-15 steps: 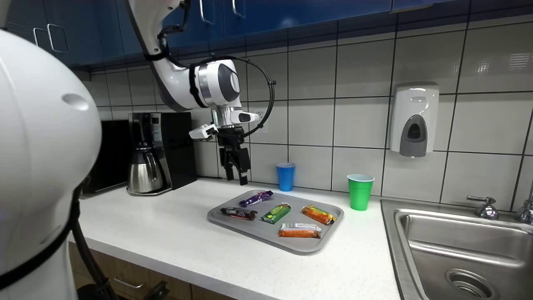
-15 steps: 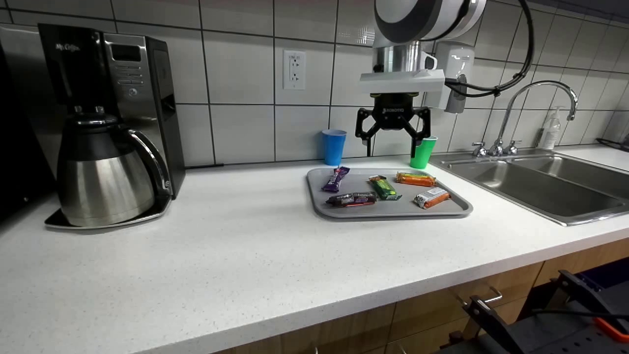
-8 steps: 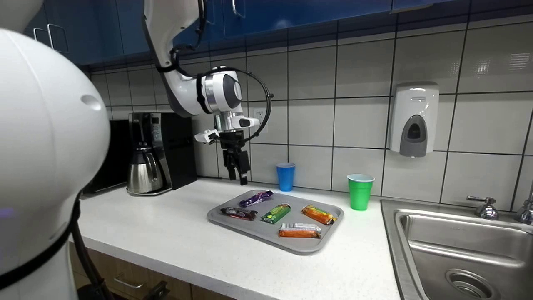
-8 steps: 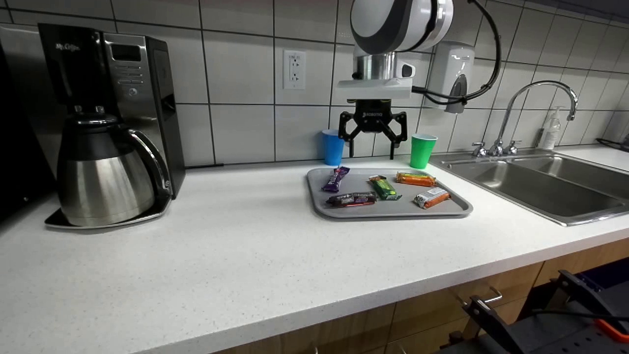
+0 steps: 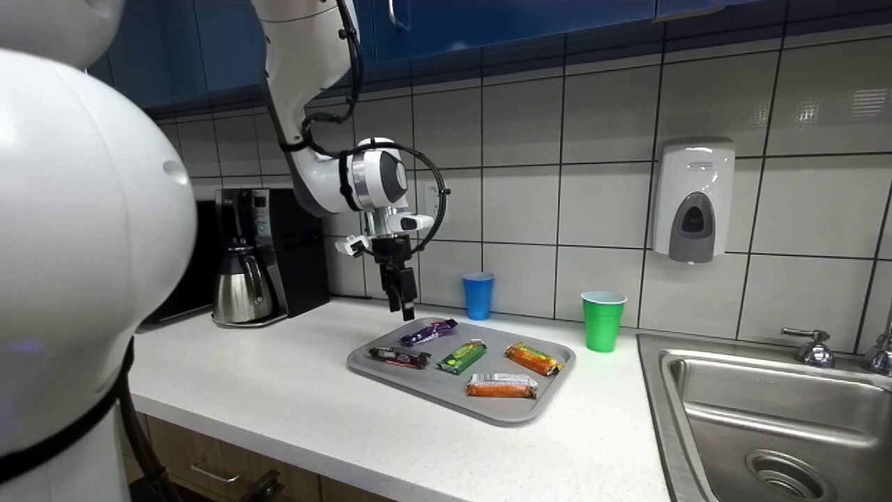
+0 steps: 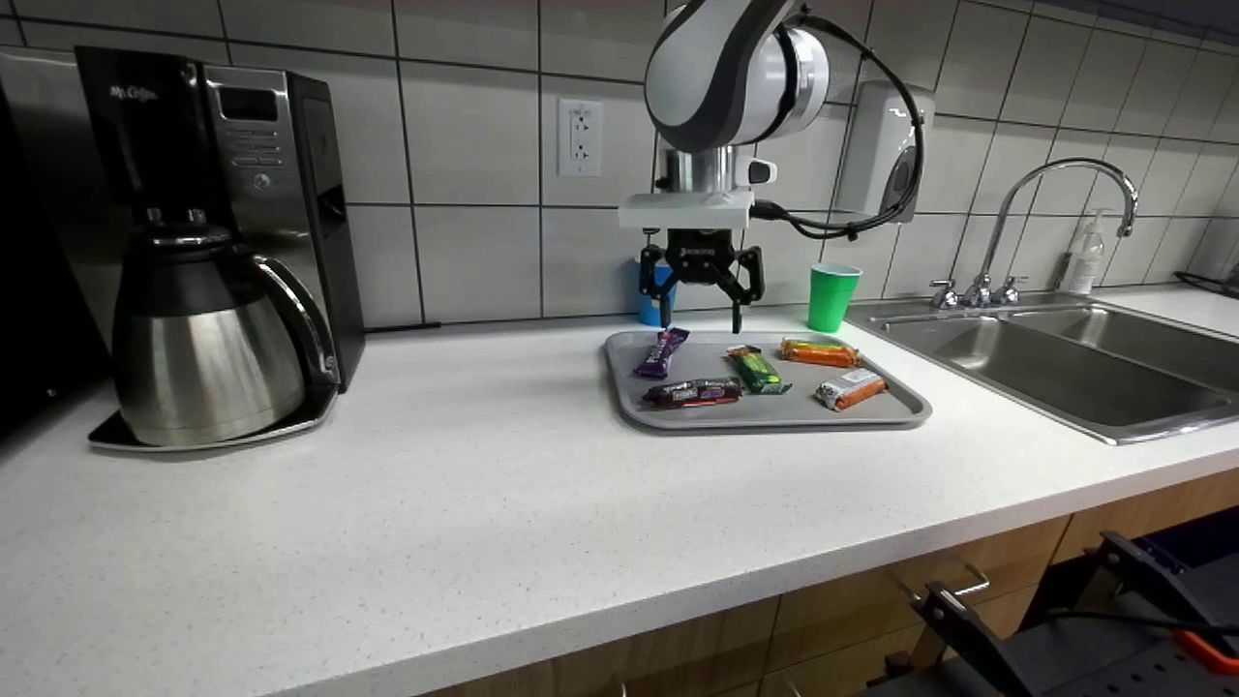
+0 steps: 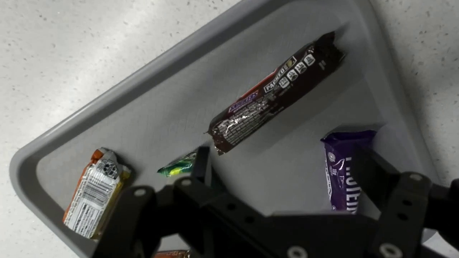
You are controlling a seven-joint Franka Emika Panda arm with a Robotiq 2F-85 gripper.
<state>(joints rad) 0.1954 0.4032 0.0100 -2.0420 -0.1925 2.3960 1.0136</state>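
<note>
My gripper (image 6: 701,327) hangs open above the back of a grey tray (image 6: 668,426), with nothing between its fingers. A purple-wrapped bar (image 6: 661,353) lies on the tray, nearest the gripper; in the wrist view one finger (image 7: 376,179) covers part of this purple bar. The other finger (image 7: 202,165) partly hides a green bar (image 7: 179,165). A dark brown bar (image 7: 272,93) lies slantwise farther from the gripper in the wrist view. A white-and-orange bar (image 6: 851,389) and an orange-yellow bar (image 6: 819,352) sit at the tray's other end.
Behind the tray, by the tiled wall, are a blue cup (image 5: 478,296) and a green cup (image 5: 603,321). A coffee maker with a steel carafe (image 6: 208,339) stands on the counter (image 6: 436,523). There is a metal sink (image 5: 780,432) beyond the green cup.
The gripper has come down closer to the tray and shifted toward the purple bar's end, now partly covering the blue cup in an exterior view. Bars, tray and cups have stayed put.
</note>
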